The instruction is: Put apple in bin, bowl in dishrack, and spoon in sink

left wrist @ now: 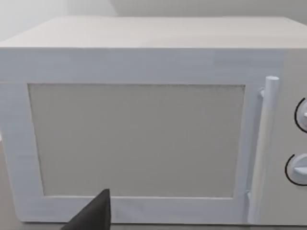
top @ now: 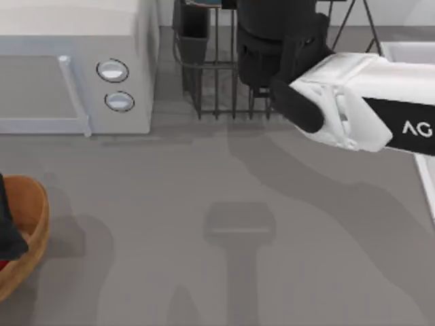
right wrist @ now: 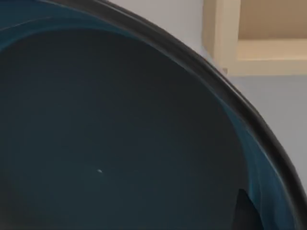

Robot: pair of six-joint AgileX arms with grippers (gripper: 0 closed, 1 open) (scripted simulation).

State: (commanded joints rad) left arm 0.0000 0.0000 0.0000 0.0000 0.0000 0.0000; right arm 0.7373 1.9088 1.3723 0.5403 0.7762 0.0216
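Observation:
My right arm reaches over the dark wire dishrack (top: 216, 92) at the back of the table. Its gripper (top: 275, 47) is above the rack's bars. In the right wrist view the blue bowl (right wrist: 110, 139) sits tilted and very close. One dark fingertip (right wrist: 247, 211) rests against its inner wall, so the gripper is shut on the bowl. The tan wooden bin (top: 32, 227) stands at the table's left edge with my left gripper (top: 5, 221) over it. A sliver of the red apple (top: 3, 264) shows inside the bin. A strip of the white sink (top: 408, 51) lies at the right edge. The spoon is out of view.
A white microwave (top: 75, 64) with two round knobs stands at the back left, and its door (left wrist: 136, 139) faces the left wrist camera. A black utensil cup (top: 194, 42) stands at the rack's left corner. Bare grey tabletop (top: 204, 258) spreads across the middle and front.

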